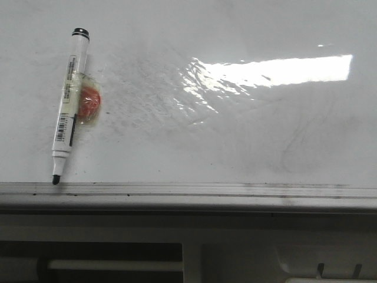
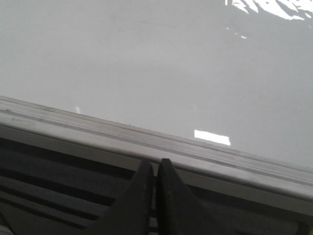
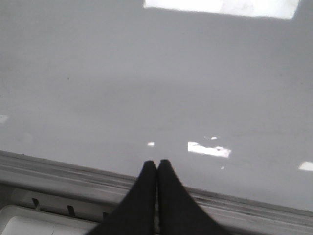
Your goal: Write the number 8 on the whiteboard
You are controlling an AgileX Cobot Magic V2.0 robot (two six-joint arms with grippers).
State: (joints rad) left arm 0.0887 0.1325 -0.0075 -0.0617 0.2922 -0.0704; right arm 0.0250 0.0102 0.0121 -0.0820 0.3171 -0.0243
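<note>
The whiteboard (image 1: 235, 135) is a glossy white board with grey smudges and a grey metal edge strip (image 1: 188, 190) along its near side. An uncapped black-and-white marker (image 1: 69, 106) lies on it at the left, tip toward the edge strip, with a small orange pad taped to its side (image 1: 91, 103). No number 8 shows on the board. Neither gripper shows in the front view. My left gripper (image 2: 156, 164) is shut and empty, over the board's edge strip (image 2: 146, 139). My right gripper (image 3: 157, 164) is shut and empty, over the near part of the board (image 3: 146, 88).
Below the edge strip in the front view runs a dark gap with a white bar (image 1: 112, 265) and a white slotted panel (image 1: 318, 262). A bright light reflection (image 1: 277, 71) lies on the board at the right.
</note>
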